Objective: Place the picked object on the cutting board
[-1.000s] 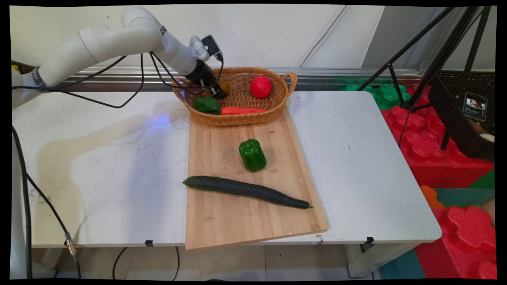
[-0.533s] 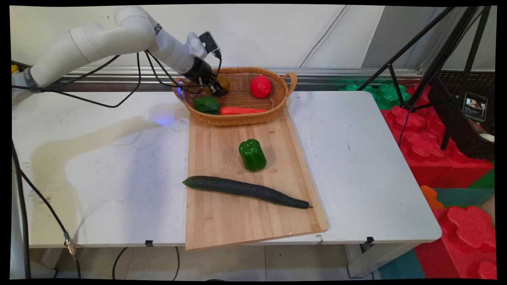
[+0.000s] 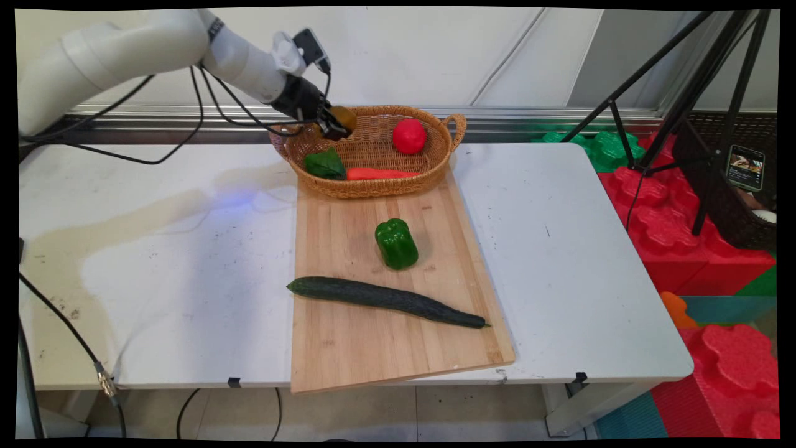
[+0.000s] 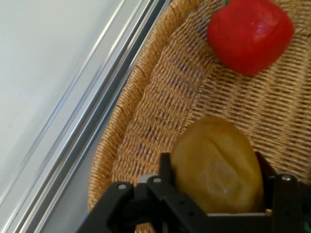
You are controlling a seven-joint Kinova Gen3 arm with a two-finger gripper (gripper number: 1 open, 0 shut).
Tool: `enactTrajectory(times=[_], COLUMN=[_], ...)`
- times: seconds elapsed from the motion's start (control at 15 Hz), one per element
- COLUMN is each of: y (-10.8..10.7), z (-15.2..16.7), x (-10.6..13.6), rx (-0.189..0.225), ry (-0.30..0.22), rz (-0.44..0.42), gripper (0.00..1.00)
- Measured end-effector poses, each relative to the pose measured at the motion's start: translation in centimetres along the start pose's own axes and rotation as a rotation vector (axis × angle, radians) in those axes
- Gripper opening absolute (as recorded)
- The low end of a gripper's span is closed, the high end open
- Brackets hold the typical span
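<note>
Brown and rounded, a potato (image 4: pixel 216 165) is clamped between the two black fingers of the gripper (image 3: pixel 333 126), which is closed on it from both sides and held clear above the rear left rim of the wicker basket (image 3: pixel 373 180). The grip is taken across the potato's width, so that most of its body stands out beyond the fingertips. Below and just ahead of the gripper lies the basket's woven floor; a red tomato (image 4: pixel 250 34) rests there, farther in along the gripper's line of sight, apart from the potato. Beneath the gripper and nearer the camera, a leafy green (image 3: pixel 324 165) and a carrot (image 3: pixel 376 174) lie against the basket's front wall. In front of the basket, on a wooden board (image 3: pixel 348 354) set against it, a green pepper (image 3: pixel 396 244) stands and a cucumber (image 3: pixel 385 300) lies crosswise, both well apart from the gripper. No legible writing or label is seen on any of these things.
</note>
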Motion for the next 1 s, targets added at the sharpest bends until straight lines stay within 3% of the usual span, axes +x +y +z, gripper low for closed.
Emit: enactTrajectory(times=[0.33,0.67,1.0], y=[0.0,0.5,1.7], z=[-4.0,-8.8,-11.6], x=[-0.4,-0.6,-0.9], rx=[-0.031,-0.133,-0.231], ry=[0.042,0.097,0.121], rz=[0.013,0.069,0.106], gripper=[0.00,0.00,0.00])
